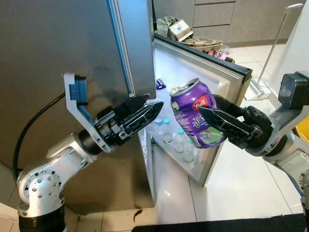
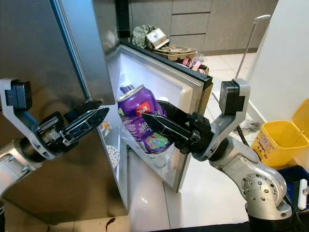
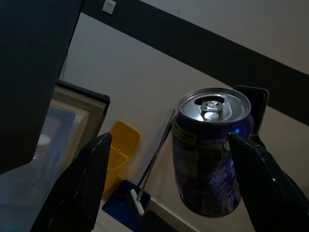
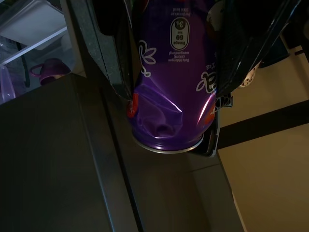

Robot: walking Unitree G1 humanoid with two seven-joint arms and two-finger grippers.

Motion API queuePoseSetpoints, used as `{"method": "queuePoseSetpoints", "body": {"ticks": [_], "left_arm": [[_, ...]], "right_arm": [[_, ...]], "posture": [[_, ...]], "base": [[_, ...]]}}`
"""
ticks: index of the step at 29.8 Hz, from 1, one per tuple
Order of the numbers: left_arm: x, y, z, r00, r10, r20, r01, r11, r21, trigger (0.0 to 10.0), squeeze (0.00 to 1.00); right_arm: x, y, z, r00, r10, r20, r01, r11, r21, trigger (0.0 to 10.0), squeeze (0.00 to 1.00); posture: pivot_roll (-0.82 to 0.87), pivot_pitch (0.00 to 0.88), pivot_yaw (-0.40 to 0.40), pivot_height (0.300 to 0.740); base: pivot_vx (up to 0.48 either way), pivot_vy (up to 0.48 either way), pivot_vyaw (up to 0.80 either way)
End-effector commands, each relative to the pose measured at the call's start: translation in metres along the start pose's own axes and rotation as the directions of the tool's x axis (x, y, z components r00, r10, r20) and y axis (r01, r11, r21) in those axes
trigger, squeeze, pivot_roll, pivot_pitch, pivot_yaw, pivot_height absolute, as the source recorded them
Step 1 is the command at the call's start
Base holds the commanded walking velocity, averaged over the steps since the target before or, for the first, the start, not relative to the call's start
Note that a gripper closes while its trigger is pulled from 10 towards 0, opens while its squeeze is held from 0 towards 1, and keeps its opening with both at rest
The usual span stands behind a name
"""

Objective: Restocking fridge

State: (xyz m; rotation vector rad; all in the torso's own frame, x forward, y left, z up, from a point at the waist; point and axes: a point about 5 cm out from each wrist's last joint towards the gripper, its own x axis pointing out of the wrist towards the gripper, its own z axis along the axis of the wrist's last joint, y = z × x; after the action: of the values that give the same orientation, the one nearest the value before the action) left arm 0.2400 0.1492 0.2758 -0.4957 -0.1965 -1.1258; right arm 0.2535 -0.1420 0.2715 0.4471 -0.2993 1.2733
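The fridge door stood open, and its lower door shelf carried a row of small water bottles with pale blue caps, standing upright side by side; how many there were could not be counted, since the can and the arms covered part of the row. Behind the open fridge door, toward twelve o'clock, lay a heap of cardboard packaging and egg-carton trays, its contents too jumbled to sort out. A yellow bin sat on the tiled floor at about three o'clock in the right eye view, its inside out of sight. The purple soda can hung in the air in front of the open door, pinched by the right pincer, whose two black fingers pressed on opposite sides of its body. Its long axis leaned, with the silver pull-tab top pointing toward eleven o'clock and the base toward five o'clock; the right wrist view showed a dent in its side near one rim. The left pincer hovered just beside the can at nine o'clock, fingers spread wide and touching nothing. The fridge interior behind the can was washed out by light.
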Motion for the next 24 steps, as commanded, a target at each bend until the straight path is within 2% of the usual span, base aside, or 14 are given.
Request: {"method": "queuePoseSetpoints", "body": {"ticks": [1,13,14,15,16,24], "left_arm": [[0.005,-0.003,-0.001,1.000,-0.015,0.003,0.015,1.000,0.000,10.0,1.00],[0.014,-0.010,0.000,0.996,-0.072,0.043,0.074,0.996,-0.047,10.0,0.99],[0.014,-0.011,0.001,0.996,-0.081,0.047,0.084,0.995,-0.051,10.0,0.81],[0.014,-0.011,0.001,0.996,-0.081,0.047,0.084,0.995,-0.051,10.0,0.81],[0.015,-0.013,0.003,0.994,-0.096,0.054,0.099,0.993,-0.059,10.0,0.00],[0.018,-0.022,0.008,0.987,-0.149,0.063,0.152,0.987,-0.049,10.0,0.00]], "right_arm": [[0.000,0.000,0.003,1.000,0.007,-0.001,-0.007,1.000,0.007,10.0,0.00],[0.004,0.002,0.002,0.999,0.038,0.002,-0.038,0.999,0.031,10.0,0.00],[0.004,0.002,0.001,0.999,0.039,0.001,-0.039,0.999,0.034,10.0,0.00],[0.004,0.002,0.001,0.999,0.039,0.001,-0.039,0.999,0.034,10.0,0.00],[0.004,0.002,0.001,0.999,0.038,0.000,-0.038,0.999,0.036,10.0,0.00],[0.006,-0.002,0.001,0.999,0.041,0.009,-0.042,0.998,0.057,10.0,0.00]], "posture": [[-0.08,0.094,0.010,0.740],[-0.09,0.093,0.012,0.740],[-0.09,0.093,0.012,0.740],[-0.09,0.093,0.012,0.740],[-0.08,0.097,0.010,0.740],[-0.08,0.097,0.005,0.740]], "base": [[0.000,0.000,0.00],[0.000,0.000,0.00],[0.000,0.000,0.00],[0.000,0.000,0.00],[0.000,0.000,0.00],[0.000,0.000,0.00]]}}
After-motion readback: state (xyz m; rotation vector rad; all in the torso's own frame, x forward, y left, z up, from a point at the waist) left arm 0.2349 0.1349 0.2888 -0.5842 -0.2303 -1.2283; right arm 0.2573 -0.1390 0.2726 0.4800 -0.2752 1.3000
